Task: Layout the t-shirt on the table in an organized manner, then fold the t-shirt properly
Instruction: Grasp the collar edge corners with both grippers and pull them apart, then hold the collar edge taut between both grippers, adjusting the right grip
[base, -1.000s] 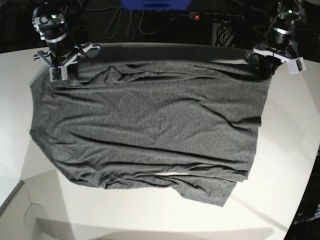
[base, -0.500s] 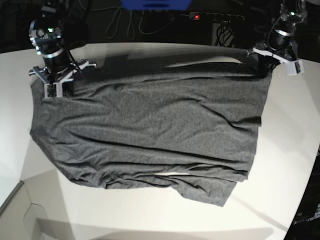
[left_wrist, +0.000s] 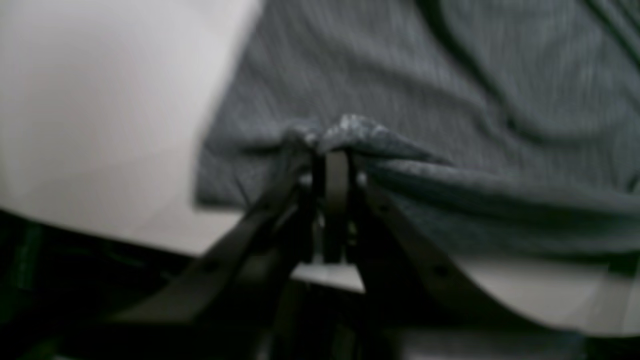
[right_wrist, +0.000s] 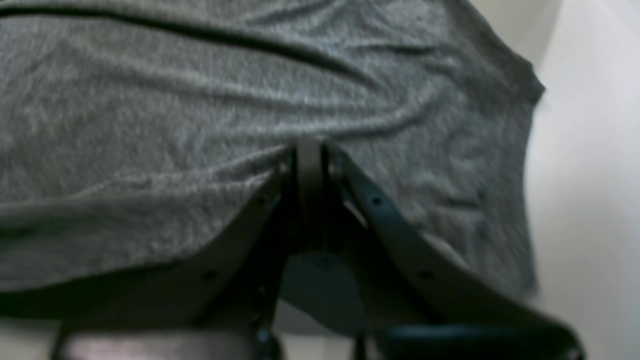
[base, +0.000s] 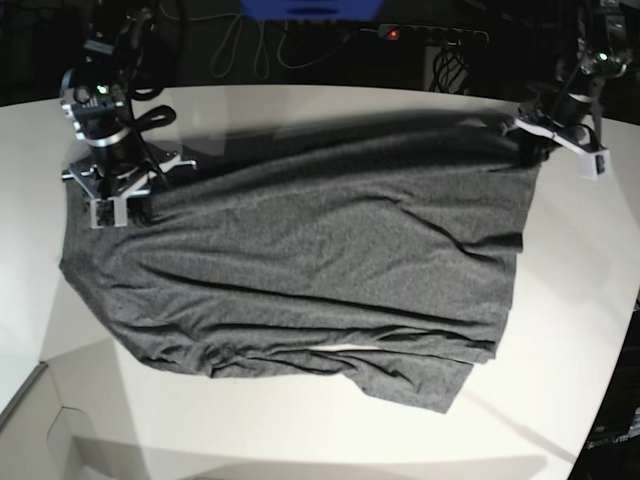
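The dark grey t-shirt (base: 300, 270) lies spread across the white table (base: 300, 430), with its far edge lifted at both corners. At the shirt's far left corner in the base view, my right gripper (base: 126, 197) is shut on the cloth. In the right wrist view its fingers (right_wrist: 309, 150) pinch a fold of the t-shirt (right_wrist: 150, 100). My left gripper (base: 533, 152) holds the far right corner. The left wrist view shows it (left_wrist: 336, 152) shut on a bunched bit of the t-shirt (left_wrist: 475, 75) above the table (left_wrist: 100, 100).
Behind the table are a power strip with a red light (base: 420, 33), loose cables (base: 250, 45) and a blue object (base: 310, 8). The table's curved edge (base: 612, 380) runs down the right. A stepped corner (base: 40, 400) sits at the lower left.
The right gripper has drawn the shirt's far edge toward the near side. The right gripper moved most, and the band of bare table behind the shirt has widened.
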